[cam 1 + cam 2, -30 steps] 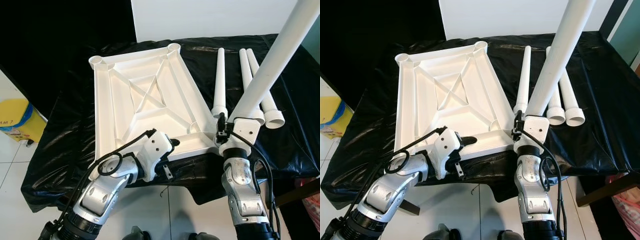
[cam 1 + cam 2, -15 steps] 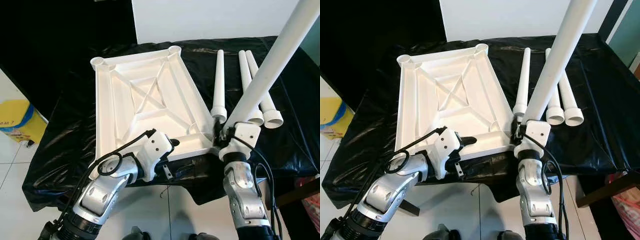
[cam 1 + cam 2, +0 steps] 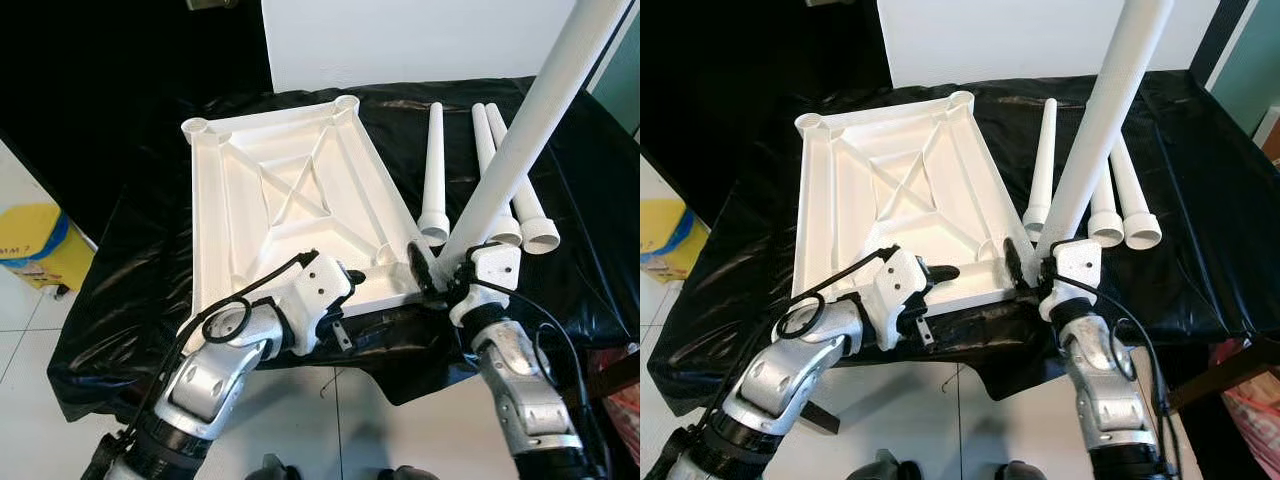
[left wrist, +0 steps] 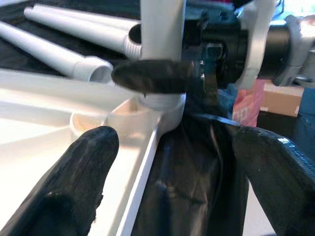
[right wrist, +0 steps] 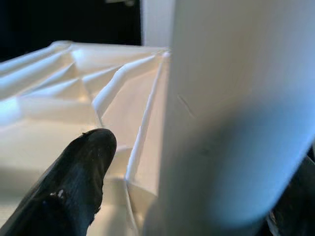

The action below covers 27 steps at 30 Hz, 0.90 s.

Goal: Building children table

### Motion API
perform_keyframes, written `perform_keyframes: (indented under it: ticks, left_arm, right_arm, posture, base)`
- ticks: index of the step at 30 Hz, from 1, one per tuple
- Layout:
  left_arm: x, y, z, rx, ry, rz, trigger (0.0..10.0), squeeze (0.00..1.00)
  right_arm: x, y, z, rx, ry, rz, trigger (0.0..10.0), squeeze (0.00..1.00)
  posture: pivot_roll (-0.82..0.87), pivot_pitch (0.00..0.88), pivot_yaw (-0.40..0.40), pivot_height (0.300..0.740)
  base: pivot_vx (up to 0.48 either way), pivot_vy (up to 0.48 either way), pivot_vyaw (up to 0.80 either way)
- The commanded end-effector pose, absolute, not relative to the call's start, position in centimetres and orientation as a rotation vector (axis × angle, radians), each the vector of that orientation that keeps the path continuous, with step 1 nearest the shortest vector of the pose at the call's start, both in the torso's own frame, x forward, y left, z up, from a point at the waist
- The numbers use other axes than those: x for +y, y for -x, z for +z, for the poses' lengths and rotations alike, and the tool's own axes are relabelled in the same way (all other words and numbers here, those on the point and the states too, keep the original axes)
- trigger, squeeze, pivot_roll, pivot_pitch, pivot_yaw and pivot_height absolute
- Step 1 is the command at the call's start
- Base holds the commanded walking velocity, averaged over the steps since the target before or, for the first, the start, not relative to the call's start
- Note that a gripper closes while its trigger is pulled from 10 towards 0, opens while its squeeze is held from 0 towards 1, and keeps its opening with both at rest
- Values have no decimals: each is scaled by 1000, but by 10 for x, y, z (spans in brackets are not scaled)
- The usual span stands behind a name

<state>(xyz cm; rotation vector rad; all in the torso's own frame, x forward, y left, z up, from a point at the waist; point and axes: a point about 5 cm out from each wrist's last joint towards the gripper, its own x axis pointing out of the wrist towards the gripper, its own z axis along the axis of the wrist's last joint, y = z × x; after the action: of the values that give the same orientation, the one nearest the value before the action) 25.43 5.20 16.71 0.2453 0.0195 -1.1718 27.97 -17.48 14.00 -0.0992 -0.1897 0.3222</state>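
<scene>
Tabletop: white tabletop (image 3: 290, 215), underside up with crossed ribs, centre-left of the frame on a black sheet (image 3: 130, 260).
Upright leg: long white leg (image 3: 530, 130) rising to the upper right, its base at the tabletop's near right corner socket (image 4: 160, 105).
Right gripper: right gripper (image 3: 432, 275), lower right of centre, open around the upright leg's base.
Left gripper: left gripper (image 4: 167, 162), fingers spread, at the tabletop's near edge, grasping nothing.
Spare legs: three loose legs (image 3: 434, 170) flat on the sheet, upper right.
Floor: yellow container (image 3: 30, 245) at far left.

Open room above the upturned table panel (image 3: 290, 200); near-right corner blocked by upright leg (image 3: 530, 140), three loose legs (image 3: 485, 160) lying beyond.
</scene>
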Motion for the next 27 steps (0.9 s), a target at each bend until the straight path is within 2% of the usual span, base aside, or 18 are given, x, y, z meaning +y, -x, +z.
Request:
perform_keyframes:
  ticks: [1, 6, 18, 19, 22, 23, 24, 25, 27]
  left_arm:
    - [54, -261, 166, 18, -257, -1076, 10000, 0]
    - [48, -264, 163, 15, -277, -1055, 10000, 0]
    - [45, -265, 164, 9, -273, -1051, 10000, 0]
    - [44, -264, 164, 8, -273, -1056, 10000, 0]
    - [44, -264, 164, 8, -273, -1056, 10000, 0]
    - [44, -264, 165, 7, -272, -1059, 10000, 0]
    - [44, -264, 165, 7, -272, -1059, 10000, 0]
    - [44, -264, 164, 7, -273, -1062, 10000, 0]
    - [44, -264, 164, 8, -275, -1063, 10000, 0]
  right_arm:
    - [-177, -280, 135, -161, 89, 359, 10000, 0]
    - [-188, -293, 133, -117, 167, 457, 10000, 0]
    - [-195, -306, 133, -83, 207, 547, 10000, 0]
    - [-195, -307, 132, -83, 218, 561, 7725, 0]
    - [-195, -307, 132, -83, 218, 561, 7725, 0]
    - [-196, -309, 132, -81, 224, 568, 2000, 0]
    - [-196, -309, 132, -81, 224, 568, 2000, 0]
    - [-197, -310, 130, -77, 230, 576, 0, 0]
    - [-198, -310, 128, -73, 231, 578, 0, 0]
  posture:
    - [-19, 86, 32, 740]
    - [-17, 81, 30, 740]
    - [-9, 69, 32, 740]
    - [-6, 68, 32, 740]
    - [-6, 68, 32, 740]
    - [-4, 68, 32, 740]
    - [-4, 68, 32, 740]
    - [-1, 68, 34, 740]
    - [0, 64, 39, 740]
  base:
    - [0, 0, 0]
    - [0, 0, 0]
    - [0, 0, 0]
    - [0, 0, 0]
    - [0, 0, 0]
    - [0, 0, 0]
    - [0, 0, 0]
    - [0, 0, 0]
    - [0, 0, 0]
